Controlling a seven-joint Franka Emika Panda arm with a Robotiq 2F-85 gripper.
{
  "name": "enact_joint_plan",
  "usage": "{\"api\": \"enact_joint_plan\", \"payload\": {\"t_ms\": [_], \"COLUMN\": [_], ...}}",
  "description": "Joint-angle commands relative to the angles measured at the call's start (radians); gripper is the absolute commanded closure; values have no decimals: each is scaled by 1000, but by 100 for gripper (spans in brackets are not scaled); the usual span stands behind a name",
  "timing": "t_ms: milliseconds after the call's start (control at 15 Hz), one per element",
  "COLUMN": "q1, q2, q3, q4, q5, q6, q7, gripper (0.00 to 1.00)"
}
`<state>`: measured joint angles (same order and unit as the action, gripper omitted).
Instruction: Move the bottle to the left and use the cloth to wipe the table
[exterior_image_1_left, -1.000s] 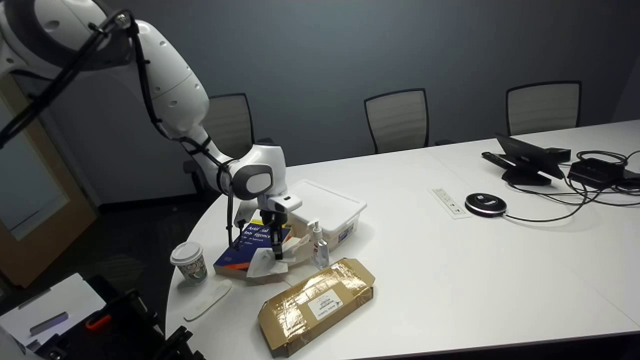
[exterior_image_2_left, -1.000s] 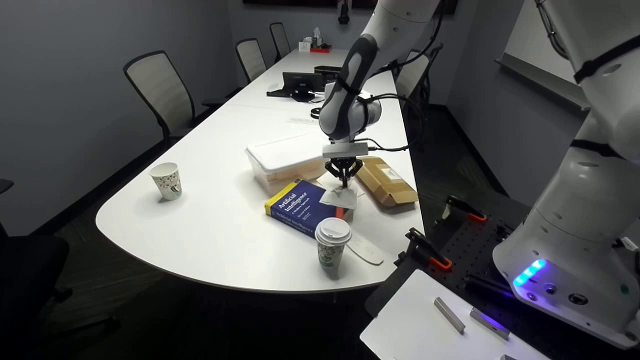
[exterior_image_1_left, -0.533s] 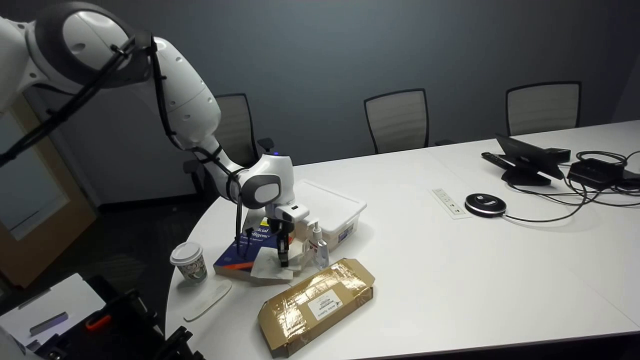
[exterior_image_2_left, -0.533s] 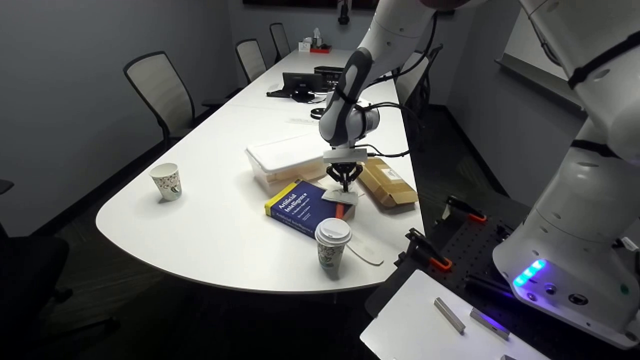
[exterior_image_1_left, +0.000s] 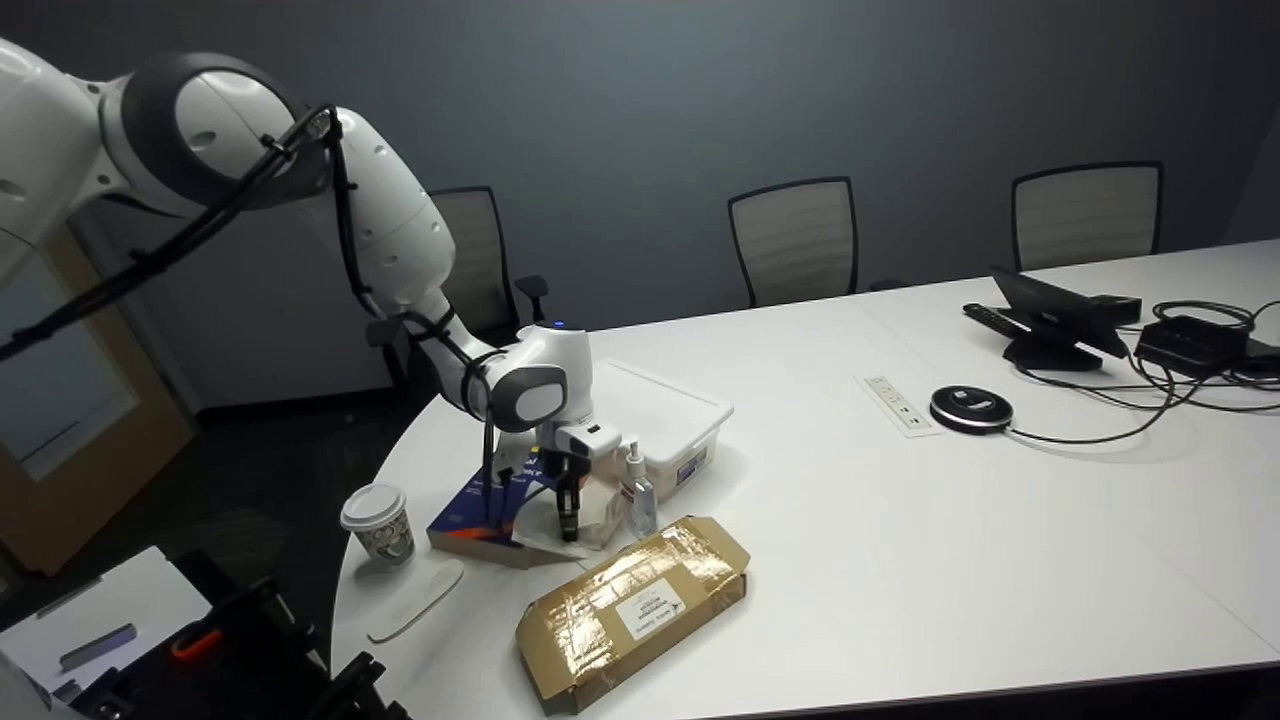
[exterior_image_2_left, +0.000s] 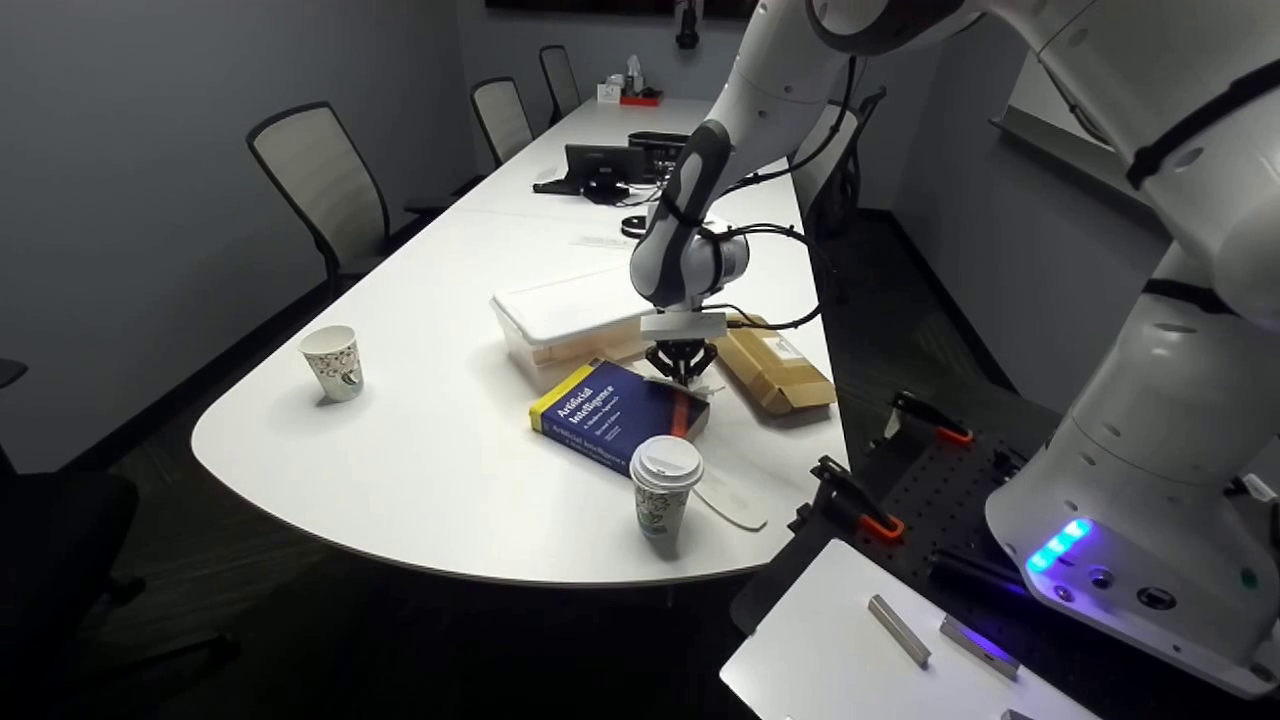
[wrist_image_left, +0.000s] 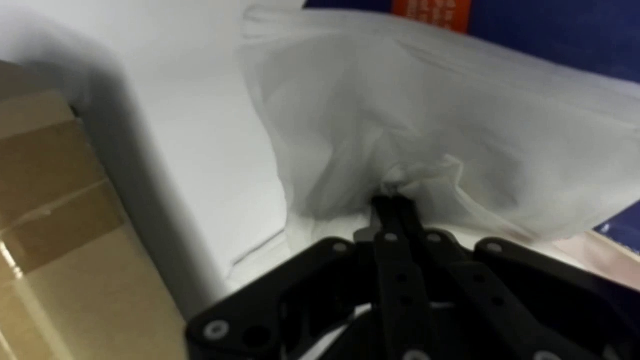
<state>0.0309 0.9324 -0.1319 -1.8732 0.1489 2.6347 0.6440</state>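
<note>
The white cloth (wrist_image_left: 340, 125) hangs in folds from my gripper (wrist_image_left: 395, 197), which is shut on it. In an exterior view the cloth (exterior_image_1_left: 538, 528) sits against the blue book's edge, low over the table, around my gripper (exterior_image_1_left: 569, 535). It also shows at the book's far corner (exterior_image_2_left: 702, 388), below the gripper (exterior_image_2_left: 682, 378). Whether it touches the table is hard to tell. The slim translucent bottle (exterior_image_1_left: 641, 502) with a pale pump top stands upright just right of the gripper and cloth; elsewhere it is hidden. The white table (exterior_image_1_left: 900, 560) also shows in the exterior view (exterior_image_2_left: 430, 430).
The blue book (exterior_image_2_left: 610, 415) lies beside the gripper. A brown cardboard box (exterior_image_1_left: 640, 610) lies in front of the bottle. A lidded plastic bin (exterior_image_1_left: 660, 410) stands behind it. A lidded cup (exterior_image_2_left: 664, 490), a pale flat strip (exterior_image_2_left: 730, 500) and an open cup (exterior_image_2_left: 333, 362) are also on the table.
My gripper has moved down and, in an exterior view, slightly right toward the bottle, carrying the cloth lower. The cloth now covers less of the book's top. The bottle has not visibly moved.
</note>
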Motion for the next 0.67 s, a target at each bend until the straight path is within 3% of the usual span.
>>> {"api": "enact_joint_plan", "payload": {"t_ms": [0, 600], "q1": [3, 2], "q2": [20, -21], "q3": [9, 19], "q4": [25, -16], "q5": [26, 36], "q6": [15, 67], "q7": [-35, -51], "gripper": [99, 99]}}
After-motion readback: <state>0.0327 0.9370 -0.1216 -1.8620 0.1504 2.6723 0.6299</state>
